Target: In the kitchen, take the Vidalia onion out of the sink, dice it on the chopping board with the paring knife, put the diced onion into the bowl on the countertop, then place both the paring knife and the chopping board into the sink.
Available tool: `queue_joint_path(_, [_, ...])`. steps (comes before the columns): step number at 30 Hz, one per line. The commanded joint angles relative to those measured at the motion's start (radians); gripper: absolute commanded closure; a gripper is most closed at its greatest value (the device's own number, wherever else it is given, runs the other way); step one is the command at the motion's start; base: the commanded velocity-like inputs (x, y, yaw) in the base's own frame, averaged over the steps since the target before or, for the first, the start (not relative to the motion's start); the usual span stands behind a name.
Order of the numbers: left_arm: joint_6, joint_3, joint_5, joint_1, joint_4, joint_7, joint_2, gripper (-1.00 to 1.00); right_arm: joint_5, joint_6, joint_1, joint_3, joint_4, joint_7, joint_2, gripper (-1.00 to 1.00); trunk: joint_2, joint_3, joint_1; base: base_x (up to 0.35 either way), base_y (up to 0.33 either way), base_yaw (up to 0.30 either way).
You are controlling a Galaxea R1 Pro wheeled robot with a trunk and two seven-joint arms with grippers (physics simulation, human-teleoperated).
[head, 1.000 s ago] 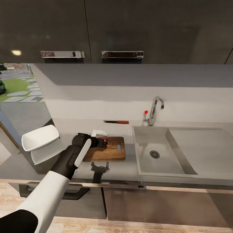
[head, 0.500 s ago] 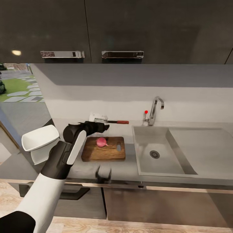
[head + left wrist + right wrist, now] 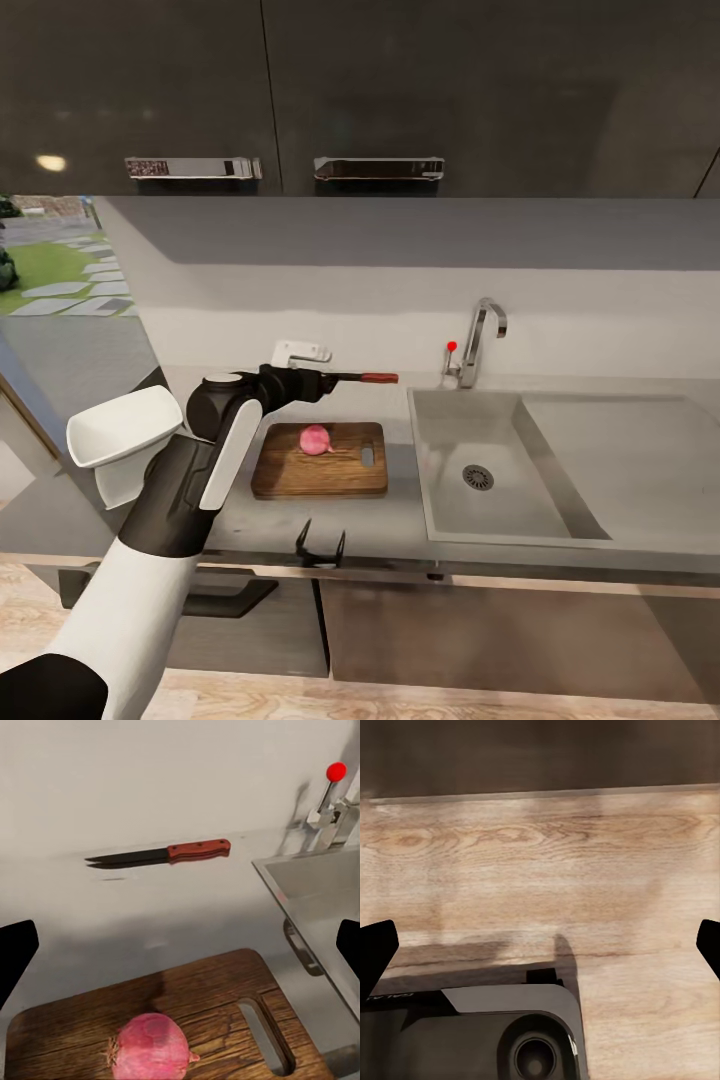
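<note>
Left end effector [image 3: 315, 383]: hovering released, jaws spread wide, grasping nothing. Onion [image 3: 315, 439]: sitting on the chopping board [image 3: 320, 474], just below and in front of the end effector. Paring knife [image 3: 362, 378]: lying on the table [image 3: 400, 515] beyond the end effector, red-brown handle pointing toward the tap [image 3: 478, 340]. Sink [image 3: 470, 470]: lying off to the end effector's right. Bowl [image 3: 125, 425]: sitting behind it to the left. Left wrist view showing the full knife blade [image 3: 127, 858]. Right end effector [image 3: 540, 945]: released, facing wooden floor [image 3: 540, 870].
</note>
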Motion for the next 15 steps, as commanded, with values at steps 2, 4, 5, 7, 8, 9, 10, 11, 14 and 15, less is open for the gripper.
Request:
queue_joint_path(2, [0.004,-0.001,0.011,-0.001,0.000,0.010,0.000,-1.00,0.005,-0.003,-0.001,-0.009,0.001,0.005,0.000,-1.00,-0.001,-0.001,0.000,-0.044,0.000,0.000])
queue_joint_path(4, [0.004,-0.002,0.011,-0.001,0.002,0.010,0.000,-1.00,0.006,-0.003,-0.001,-0.009,0.001,0.005,0.000,-1.00,-0.001,-0.001,0.000,-0.190,0.000,0.000])
queue_joint_path(5, [0.004,-0.002,0.011,-0.001,0.003,0.010,0.000,-1.00,0.006,-0.003,-0.001,-0.009,0.001,0.005,0.000,-1.00,-0.001,-0.001,0.000,-0.255,0.000,0.000])
queue_joint_path(7, [0.004,-0.002,0.012,-0.001,0.012,0.010,0.000,-1.00,0.006,-0.003,-0.001,-0.009,0.001,0.005,0.000,-1.00,-0.001,-0.001,0.000,-0.292,0.000,0.000])
queue_joint_path(8, [0.004,-0.003,0.012,-0.001,0.021,0.010,0.000,-1.00,0.005,-0.003,-0.001,-0.009,0.001,0.005,0.000,-1.00,-0.001,-0.001,0.000,-0.317,0.000,0.000])
queue_joint_path(9, [0.004,-0.003,0.012,-0.001,0.029,0.010,0.000,-1.00,0.005,-0.003,-0.001,-0.009,0.001,0.005,0.000,-1.00,-0.001,-0.001,0.000,-0.322,0.000,0.000])
queue_joint_path(10, [0.004,-0.004,0.012,-0.001,0.039,0.010,0.000,-1.00,0.005,-0.003,-0.001,-0.009,0.001,0.005,0.000,-1.00,-0.001,-0.001,0.000,-0.326,0.000,0.000])
queue_joint_path(11, [0.004,-0.004,0.012,-0.001,0.044,0.010,0.001,-1.00,0.005,-0.003,-0.001,-0.009,0.001,0.005,0.000,-1.00,-0.001,-0.001,0.000,-0.327,0.000,0.000])
queue_joint_path(14, [0.003,-0.004,0.012,0.000,0.075,0.010,0.001,-1.00,0.005,-0.003,-0.001,-0.009,0.001,0.005,0.000,-1.00,-0.001,-0.001,0.000,-0.330,0.000,0.000])
queue_joint_path(15, [0.002,-0.004,0.012,0.000,0.085,0.010,0.001,-1.00,0.005,-0.003,-0.001,-0.009,0.001,0.005,0.000,-1.00,-0.001,-0.001,0.000,-0.332,0.000,0.000])
